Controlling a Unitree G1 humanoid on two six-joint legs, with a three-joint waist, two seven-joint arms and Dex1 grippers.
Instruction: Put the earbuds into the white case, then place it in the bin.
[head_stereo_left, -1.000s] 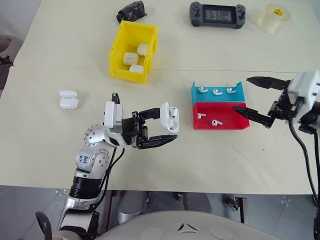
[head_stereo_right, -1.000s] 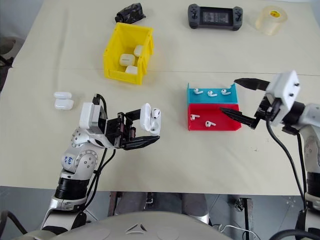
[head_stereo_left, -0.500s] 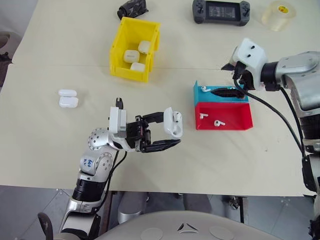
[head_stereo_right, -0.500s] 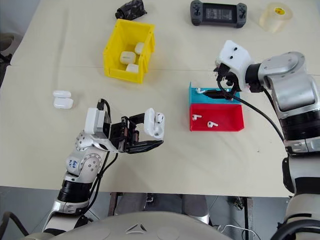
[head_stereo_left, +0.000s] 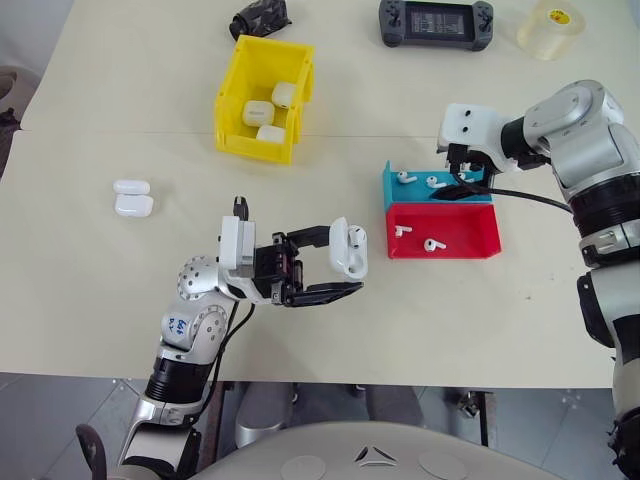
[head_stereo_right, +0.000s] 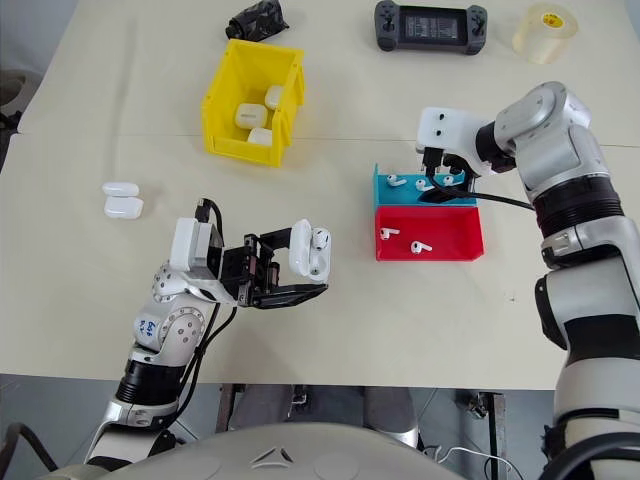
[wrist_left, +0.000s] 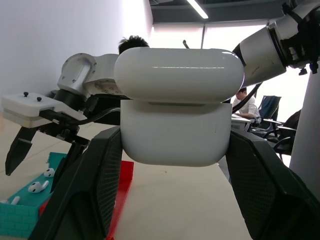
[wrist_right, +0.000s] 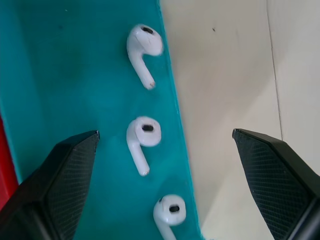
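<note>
The right claw (wrist_right: 165, 145) has swung in from the table's side and now hangs spread wide over the teal tray (head_stereo_left: 395, 186), three earbuds (wrist_right: 142, 137) beneath it, ready to pick one. The left claw (head_stereo_left: 335, 268) stays clenched on the white case (head_stereo_left: 347, 247), lid open.

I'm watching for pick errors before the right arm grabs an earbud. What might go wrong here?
The right gripper hangs open over the teal tray, where three earbuds lie close together, so it might catch two or nudge one out. The left gripper holds the white case tilted; its loaded earbud could slip.
</note>
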